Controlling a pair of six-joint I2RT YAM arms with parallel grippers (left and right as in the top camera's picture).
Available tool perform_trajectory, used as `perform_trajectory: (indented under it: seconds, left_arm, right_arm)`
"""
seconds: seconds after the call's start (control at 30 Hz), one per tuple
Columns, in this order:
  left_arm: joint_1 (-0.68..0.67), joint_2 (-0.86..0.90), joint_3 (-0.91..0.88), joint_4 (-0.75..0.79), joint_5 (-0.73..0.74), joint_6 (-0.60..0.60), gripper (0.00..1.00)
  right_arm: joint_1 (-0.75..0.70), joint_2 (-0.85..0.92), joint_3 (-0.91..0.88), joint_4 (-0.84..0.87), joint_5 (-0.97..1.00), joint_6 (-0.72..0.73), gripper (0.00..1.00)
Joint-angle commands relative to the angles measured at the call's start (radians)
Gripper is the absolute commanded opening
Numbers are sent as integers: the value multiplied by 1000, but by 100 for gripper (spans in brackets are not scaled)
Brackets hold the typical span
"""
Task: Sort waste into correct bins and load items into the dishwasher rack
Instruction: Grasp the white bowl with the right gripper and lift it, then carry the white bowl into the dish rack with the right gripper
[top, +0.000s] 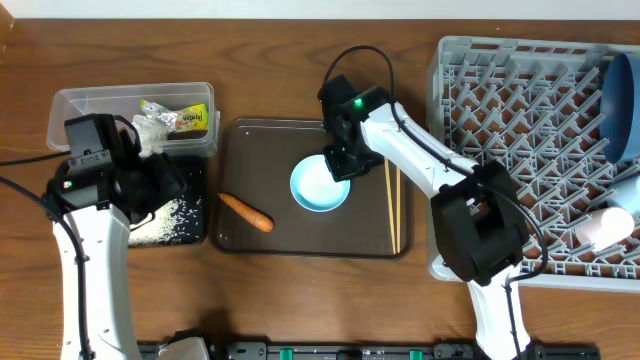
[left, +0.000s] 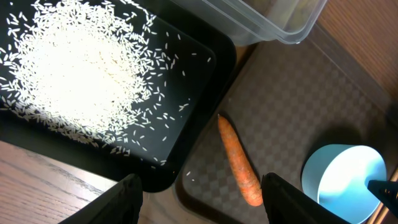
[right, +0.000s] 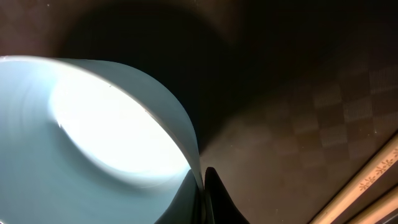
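Rice (top: 168, 214), wrapper (top: 190, 118) binned left of brown tray (top: 300, 232), blue dish (top: 622, 105) racked right of it; carrot (top: 246, 211), chopsticks (top: 393, 205), light blue cup (top: 320, 188) pending on it, right gripper (top: 337, 163) pinching cup rim, left gripper (left: 202, 198) spread.

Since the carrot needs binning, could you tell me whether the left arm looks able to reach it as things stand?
Probably yes: the left gripper hangs open near the carrot, which lies uncovered on the brown tray.

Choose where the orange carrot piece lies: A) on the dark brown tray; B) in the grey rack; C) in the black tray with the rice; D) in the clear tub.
A: the carrot piece lies on the dark brown tray, left of the light blue cup, beside the black tray.
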Motion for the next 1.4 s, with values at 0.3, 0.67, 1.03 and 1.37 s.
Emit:
perform_trajectory:
  seconds: [0.3,0.67,1.03,1.37]
  left_arm:
    - [4,1,7,-3,-2,-2,64]
    - [4,1,7,-3,-2,-2,64]
    - [4,1,7,-3,-2,-2,64]
    - [4,1,7,-3,-2,-2,64]
  right_arm:
    - [5,-13,-17,4,90,42,1]
    - [-119,-309,45,-23,506,27,1]
    - [-258,-365,19,-82,1376,189,1]
    - [-422,-285,-47,-72,1423,252,1]
